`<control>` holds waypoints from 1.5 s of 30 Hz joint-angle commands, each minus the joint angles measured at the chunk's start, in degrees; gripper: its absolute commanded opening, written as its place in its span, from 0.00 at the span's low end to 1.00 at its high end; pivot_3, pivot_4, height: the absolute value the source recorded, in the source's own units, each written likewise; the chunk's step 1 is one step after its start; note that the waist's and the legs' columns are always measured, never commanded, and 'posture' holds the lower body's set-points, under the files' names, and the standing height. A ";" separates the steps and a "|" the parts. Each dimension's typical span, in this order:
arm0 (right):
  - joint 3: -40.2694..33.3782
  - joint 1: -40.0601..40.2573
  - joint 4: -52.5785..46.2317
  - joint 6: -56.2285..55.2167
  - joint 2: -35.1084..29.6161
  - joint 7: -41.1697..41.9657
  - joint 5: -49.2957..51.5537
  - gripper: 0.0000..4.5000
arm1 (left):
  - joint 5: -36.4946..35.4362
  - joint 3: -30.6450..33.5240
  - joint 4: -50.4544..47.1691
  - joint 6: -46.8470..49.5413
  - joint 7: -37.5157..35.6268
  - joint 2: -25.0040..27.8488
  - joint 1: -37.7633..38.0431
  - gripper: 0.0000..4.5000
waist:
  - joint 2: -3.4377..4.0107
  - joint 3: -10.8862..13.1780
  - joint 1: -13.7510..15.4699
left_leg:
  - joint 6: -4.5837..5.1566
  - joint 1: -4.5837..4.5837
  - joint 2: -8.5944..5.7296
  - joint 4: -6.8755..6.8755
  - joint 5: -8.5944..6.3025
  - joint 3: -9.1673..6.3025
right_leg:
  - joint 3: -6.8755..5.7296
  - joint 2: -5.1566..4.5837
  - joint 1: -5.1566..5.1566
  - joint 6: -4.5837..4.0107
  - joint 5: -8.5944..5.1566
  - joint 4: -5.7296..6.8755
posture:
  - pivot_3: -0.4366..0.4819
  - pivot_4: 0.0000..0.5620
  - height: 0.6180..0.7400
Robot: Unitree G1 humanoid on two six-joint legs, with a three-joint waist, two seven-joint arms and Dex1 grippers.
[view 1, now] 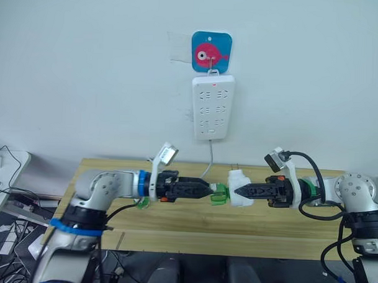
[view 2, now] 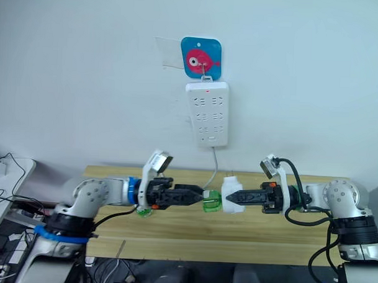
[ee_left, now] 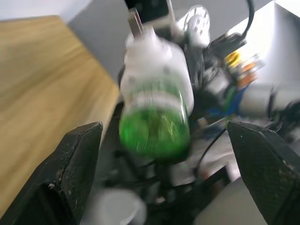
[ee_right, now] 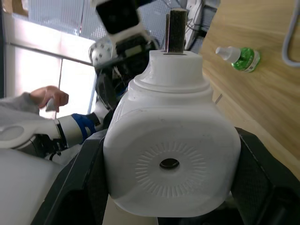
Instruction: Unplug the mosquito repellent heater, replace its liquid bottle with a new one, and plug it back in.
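1. Right gripper (view 1: 237, 191) clamped on the mosquito repellent heater (view 1: 240, 188), held in the air above the wooden table (view 1: 173, 231), right of centre. In the right wrist view, both fingers press the white body's sides, vent hole facing the camera.
2. Left gripper (view 1: 207, 190) level with it, pointing right, tips at the green liquid bottle (view 1: 219, 194) that sticks out of the heater's left side. In the left wrist view, fingers (ee_left: 70, 173) spread wide either side of the bottle, not touching it.
3. Second green bottle (view 1: 142, 202) with white cap standing on the table, left, partly hidden behind the left arm.
4. Further back, white power strip (view 1: 212, 107) hanging on the wall, cable dropping to the table's far edge.
5. Blue fish hook plate (view 1: 211, 52) on the wall right above the strip.
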 commanded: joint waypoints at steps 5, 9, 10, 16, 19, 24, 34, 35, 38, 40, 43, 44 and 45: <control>-5.95 -3.33 6.03 5.53 2.60 -1.06 1.78 0.66 | 35.09 -2.50 -3.12 -65.54 3.35 -3.84 8.83 0.99 | 0.04 0.17 1.32 | 0.01 -0.07 0.00 -0.02 0.00 0.22 | -0.01 -0.13 0.03 -0.27 0.18 -0.31 | 0.46 0.33 1.00; -6.92 -4.66 7.29 7.30 4.37 -2.05 1.91 0.66 | 47.26 -4.50 5.41 -91.80 8.83 -7.19 8.87 0.99 | 0.05 0.18 2.09 | 0.15 -0.09 0.03 0.00 -0.07 0.32 | 0.03 -0.15 0.04 -0.19 0.31 -0.42 | 0.47 0.33 1.00; -6.95 -4.87 7.40 7.45 4.60 -2.30 2.23 0.66 | 48.98 -4.84 6.99 -95.44 10.42 -8.04 8.35 0.99 | 0.05 0.18 2.17 | 0.19 -0.10 0.02 0.00 -0.09 0.32 | 0.04 -0.15 0.03 -0.18 0.31 -0.41 | 0.47 0.33 1.00; -5.89 -5.43 6.23 7.48 5.68 -4.67 5.65 0.66 | 56.62 -8.74 16.38 -109.86 16.65 -11.28 3.36 0.99 | 0.05 0.18 2.25 | 0.19 -0.13 -0.01 0.02 -0.09 0.29 | -0.01 -0.15 0.02 -0.12 0.34 -0.37 | 0.48 0.31 1.00; -5.44 -5.60 6.03 7.48 5.69 -5.77 7.02 0.66 | 57.72 -9.91 18.78 -113.11 18.74 -11.79 1.06 0.99 | 0.05 0.18 2.23 | 0.21 -0.12 -0.01 0.04 -0.09 0.30 | -0.05 -0.14 -0.01 -0.12 0.35 -0.30 | 0.48 0.30 1.00; -5.02 -5.25 5.65 7.48 5.06 -6.56 8.06 0.66 | 57.14 -11.63 20.60 -116.11 20.10 -10.53 -1.12 0.95 | 0.05 0.17 2.03 | 0.24 -0.05 -0.01 0.06 -0.08 0.37 | -0.08 -0.10 -0.03 -0.10 0.35 -0.13 | 0.47 0.29 1.00; -4.73 -4.42 4.66 7.48 4.06 -6.84 8.27 0.66 | 51.26 -15.47 20.20 -113.68 18.43 -7.57 -1.27 0.51 | 0.05 0.17 2.01 | 0.26 -0.01 -0.01 0.15 -0.07 0.37 | -0.09 -0.04 -0.04 -0.09 0.35 0.02 | 0.46 0.28 1.00; -4.65 -4.36 4.42 7.48 3.92 -6.68 8.08 0.66 | 49.42 -16.12 19.56 -112.13 17.56 -7.30 -0.99 0.51 | 0.05 0.17 2.01 | 0.26 -0.01 -0.01 0.15 -0.06 0.37 | -0.08 -0.04 -0.04 -0.09 0.35 0.03 | 0.46 0.28 1.00; -3.85 -4.23 2.52 7.16 2.76 -4.95 5.84 0.66 | 32.89 -18.30 8.76 -87.70 12.68 -5.65 1.55 0.51 | 0.05 0.17 1.79 | 0.27 -0.02 -0.01 0.18 -0.07 0.37 | -0.07 -0.04 -0.04 -0.08 0.35 0.05 | 0.46 0.27 1.00; -2.82 -3.97 1.16 6.32 1.62 -3.19 4.30 0.66 | 23.95 -17.86 1.93 -72.51 12.87 -4.63 2.01 0.51 | 0.05 0.17 1.47 | 0.31 -0.05 -0.01 0.19 -0.09 0.35 | -0.06 -0.04 -0.06 -0.07 0.34 0.05 | 0.46 0.27 1.00; -0.40 -3.59 -1.11 4.05 -0.24 0.30 1.64 0.66 | -3.18 -14.52 -5.70 -41.01 19.14 -1.55 0.54 0.51 | 0.05 0.17 1.03 | 0.34 -0.09 0.01 0.23 -0.10 0.18 | -0.11 -0.01 -0.06 -0.04 0.33 0.09 | 0.47 0.27 1.00; 0.13 -3.61 -1.48 3.34 -0.39 1.01 0.91 0.66 | -13.79 -12.92 -4.85 -31.50 22.91 -0.99 -0.39 0.51 | 0.05 0.17 0.90 | 0.35 -0.07 0.01 0.23 -0.09 0.12 | -0.13 0.01 -0.04 -0.03 0.32 0.11 | 0.47 0.27 1.00; 0.52 -3.64 -1.67 2.80 -0.48 1.68 0.29 0.66 | -20.62 -11.51 -4.00 -25.23 25.80 -0.82 -1.09 0.51 | 0.05 0.17 0.68 | 0.36 -0.06 0.00 0.24 -0.09 0.07 | -0.19 0.02 -0.01 -0.01 0.31 0.13 | 0.47 0.27 1.00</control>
